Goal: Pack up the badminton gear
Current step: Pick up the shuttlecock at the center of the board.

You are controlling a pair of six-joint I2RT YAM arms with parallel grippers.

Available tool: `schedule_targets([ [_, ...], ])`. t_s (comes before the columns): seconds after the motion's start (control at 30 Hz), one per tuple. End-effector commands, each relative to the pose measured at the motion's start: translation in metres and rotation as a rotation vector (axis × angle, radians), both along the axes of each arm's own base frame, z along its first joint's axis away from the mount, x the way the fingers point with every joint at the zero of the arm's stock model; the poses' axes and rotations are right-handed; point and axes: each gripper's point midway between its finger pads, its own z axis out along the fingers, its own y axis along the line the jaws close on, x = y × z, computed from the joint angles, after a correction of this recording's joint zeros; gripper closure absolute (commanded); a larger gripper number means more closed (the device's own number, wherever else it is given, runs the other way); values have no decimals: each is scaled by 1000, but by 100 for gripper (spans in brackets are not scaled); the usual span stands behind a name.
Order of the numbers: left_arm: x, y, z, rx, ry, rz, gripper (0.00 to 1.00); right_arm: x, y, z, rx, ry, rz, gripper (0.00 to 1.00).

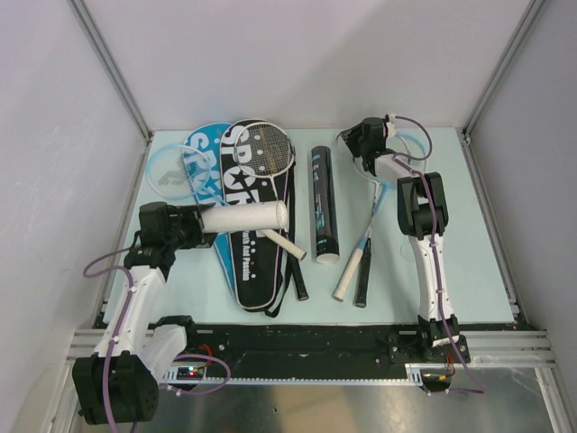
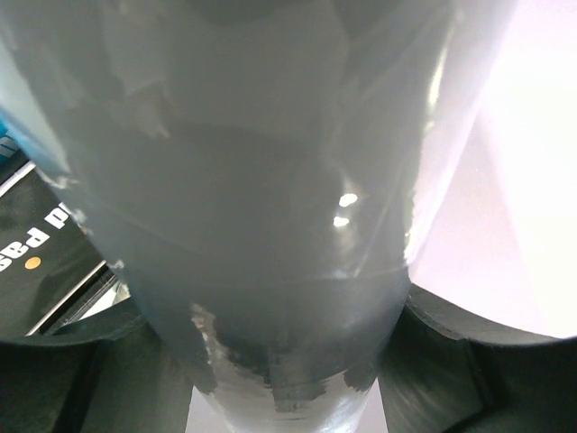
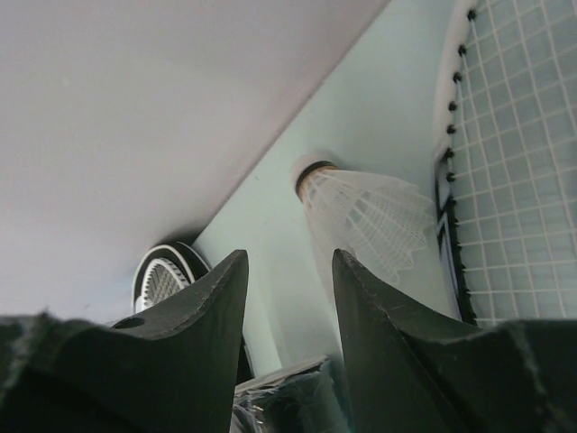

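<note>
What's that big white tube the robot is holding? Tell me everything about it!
The white tube is a long, round cylinder of cloudy white plastic. It is shiny, with scuffed patches near one end. It lies sideways over the black racket cover, and I cannot tell if it touches the cover. The left gripper clamps its left end, with dark fingers pressing on either side. Its right end sticks out free.

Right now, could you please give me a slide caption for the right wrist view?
Right gripper, open and empty, faces a white shuttlecock lying beside a racket.
</note>
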Motion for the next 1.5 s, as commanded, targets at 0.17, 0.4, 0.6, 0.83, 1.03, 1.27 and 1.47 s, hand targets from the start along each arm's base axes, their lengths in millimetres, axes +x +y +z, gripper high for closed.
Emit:
schedule_targets([
  [0.17,9,-1,29,3,-95,-21,74,-5,-15,17,-67,-8,-44,53],
  [0.4,8,-1,30,0,-96,-25,74,-6,-13,12,-60,2,-36,53],
  [0.6,7,-1,29,-1,-96,-25,74,-2,-10,12,-45,-39,-30,51],
  [0.83,9,-1,27,1,-90,-21,74,3,-11,19,-32,-98,7,52],
  [1.03,9,0,26,4,-86,-23,74,2,-7,50,-110,-188,108,50],
  [1.27,9,-1,26,1,-84,-25,74,-2,-15,56,-133,-182,128,49],
  [1.47,9,-1,27,-1,-86,-25,74,-4,-18,66,-151,-200,140,50],
])
